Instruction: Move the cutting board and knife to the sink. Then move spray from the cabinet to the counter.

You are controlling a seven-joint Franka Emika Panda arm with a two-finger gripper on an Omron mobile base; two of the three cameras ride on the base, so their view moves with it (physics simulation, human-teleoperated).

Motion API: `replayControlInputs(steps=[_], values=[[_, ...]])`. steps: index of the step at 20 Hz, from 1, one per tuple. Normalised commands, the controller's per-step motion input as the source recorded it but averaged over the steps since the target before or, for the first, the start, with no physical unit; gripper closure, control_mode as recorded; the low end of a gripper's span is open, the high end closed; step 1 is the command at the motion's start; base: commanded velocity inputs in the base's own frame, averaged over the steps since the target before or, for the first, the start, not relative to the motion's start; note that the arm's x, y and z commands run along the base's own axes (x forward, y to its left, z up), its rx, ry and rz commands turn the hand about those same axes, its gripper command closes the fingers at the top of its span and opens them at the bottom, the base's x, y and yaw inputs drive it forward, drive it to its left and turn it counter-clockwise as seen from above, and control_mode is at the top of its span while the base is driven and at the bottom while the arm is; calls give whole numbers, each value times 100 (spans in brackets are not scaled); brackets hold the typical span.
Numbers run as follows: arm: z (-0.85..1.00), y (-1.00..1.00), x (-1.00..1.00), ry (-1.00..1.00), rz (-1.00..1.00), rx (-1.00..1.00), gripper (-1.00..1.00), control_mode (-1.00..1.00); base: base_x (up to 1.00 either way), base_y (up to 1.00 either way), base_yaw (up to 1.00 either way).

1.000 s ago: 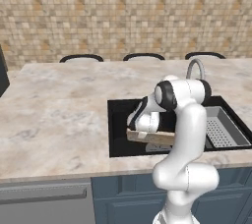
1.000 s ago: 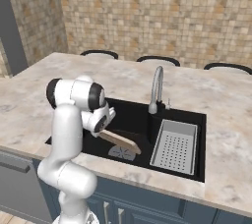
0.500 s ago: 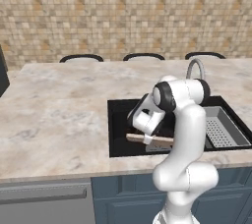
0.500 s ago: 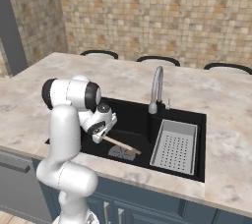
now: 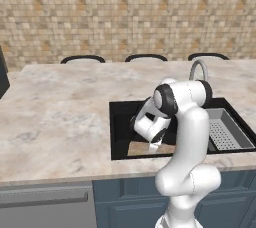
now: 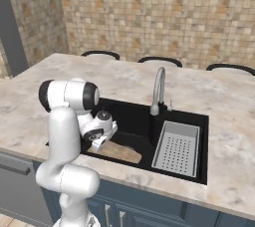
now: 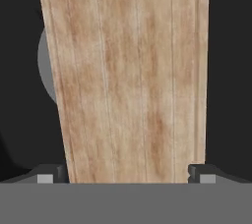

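- Tan mosaic tiling covers the wall behind a light beige marbled table [image 5: 60, 117], and three dark chair backs [image 5: 82, 59] show just past its far edge.
- Set into the table is the sink [image 5: 120, 127], a deep black basin; every place below is given from it.
- At the sink's back rim stands a curved silver faucet [image 6: 158, 89].
- Inside the sink's right half sits a grey perforated strainer tray [image 6: 177, 146].
- The cutting board [image 6: 117, 151] lies in the sink's left half, near the front wall, its pale wood showing beside the arm in the left base view [image 5: 140, 148].
- In the hand view the cutting board [image 7: 133, 80] runs lengthwise away from the camera, rounded corner at the far end, black sink floor on both sides.
- A grey round patch, probably the drain [image 7: 45, 66], peeks out from under the board's left edge on the sink floor.
- The tool [image 5: 154, 144] hangs inside the sink's left half, over the near end of the board, pointing down.
- Its jaws are spread wide, one fingertip [image 7: 49, 175] just outside the board's left edge, the other overlapping its right edge; whether they touch the wood cannot be told.
- Below the sink's front rim run slate-blue cabinet fronts [image 5: 125, 197].
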Motion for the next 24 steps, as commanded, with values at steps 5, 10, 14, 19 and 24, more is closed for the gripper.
replayControlInputs(steps=[5,10,14,19,24], values=[[1,0,-9,7,0,0,-100,-100,0,0,0],[40,0,0,1,-3,0,-100,-100,0,0,0],[57,0,0,0,-1,0,-100,-100,0,0,0],[74,0,0,0,4,0,-100,-100,0,0,0],[100,0,29,0,6,0,-100,-100,0,0,0]])
